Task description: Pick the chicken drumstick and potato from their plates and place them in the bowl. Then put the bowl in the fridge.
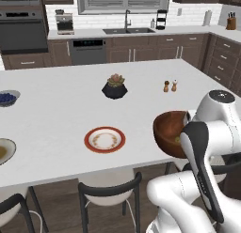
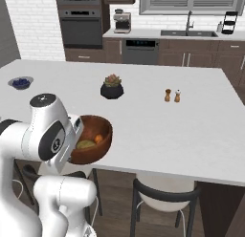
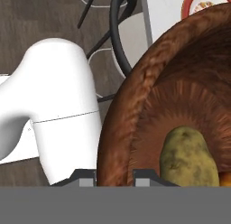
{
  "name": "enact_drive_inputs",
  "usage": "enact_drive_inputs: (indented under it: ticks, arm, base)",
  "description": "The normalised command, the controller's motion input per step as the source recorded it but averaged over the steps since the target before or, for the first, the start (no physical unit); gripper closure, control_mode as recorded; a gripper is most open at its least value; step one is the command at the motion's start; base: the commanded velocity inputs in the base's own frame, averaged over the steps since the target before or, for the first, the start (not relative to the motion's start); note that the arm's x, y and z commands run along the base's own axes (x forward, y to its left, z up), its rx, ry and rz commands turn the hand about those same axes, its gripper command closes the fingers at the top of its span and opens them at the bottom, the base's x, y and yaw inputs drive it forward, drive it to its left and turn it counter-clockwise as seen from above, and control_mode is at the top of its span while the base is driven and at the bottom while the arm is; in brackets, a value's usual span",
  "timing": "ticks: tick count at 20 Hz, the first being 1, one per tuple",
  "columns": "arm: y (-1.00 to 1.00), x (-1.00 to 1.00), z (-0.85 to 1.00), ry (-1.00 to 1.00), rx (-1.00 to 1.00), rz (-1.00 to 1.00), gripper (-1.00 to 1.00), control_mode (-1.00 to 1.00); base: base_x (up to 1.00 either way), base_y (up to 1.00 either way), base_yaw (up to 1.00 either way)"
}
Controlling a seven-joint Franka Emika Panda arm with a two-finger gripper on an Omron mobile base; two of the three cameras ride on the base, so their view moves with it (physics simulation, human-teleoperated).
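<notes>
My gripper [image 3: 115,175] pinching rim of deep reddish-brown wooden bowl [image 2: 98,144], held off near counter edge; olive-brown oblong potato [image 3: 188,159] inside, orange-brown drumstick [image 2: 98,138] beside it (barely visible); beyond, red-rimmed white plate [image 1: 104,139] on white counter [image 1: 141,100].

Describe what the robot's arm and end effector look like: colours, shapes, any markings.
The arm is glossy white, built of rounded, bulbous links with dark grey to black joint sections and a grey disc cap on top of one joint. A long black panel runs down one link. The end effector ends in two small dark grey finger tips. No cables or lettering can be made out.
</notes>
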Motion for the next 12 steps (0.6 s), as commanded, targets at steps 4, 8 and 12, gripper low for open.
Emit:
enact_drive_inputs:
  ticks: [4,8,12]
  arm:
    - [0.0,-0.11,0.0,-0.04,-0.01,0.0,1.0,1.0]
    - [0.0,0.0,0.0,0.0,0.0,0.0,1.0,1.0]
    - [0.0,0.0,0.0,0.0,0.0,0.0,1.0,1.0]
  base:
    - [-0.13,0.0,-0.01]
    - [-0.58,0.02,-0.32]
    - [-0.43,0.01,-0.7]
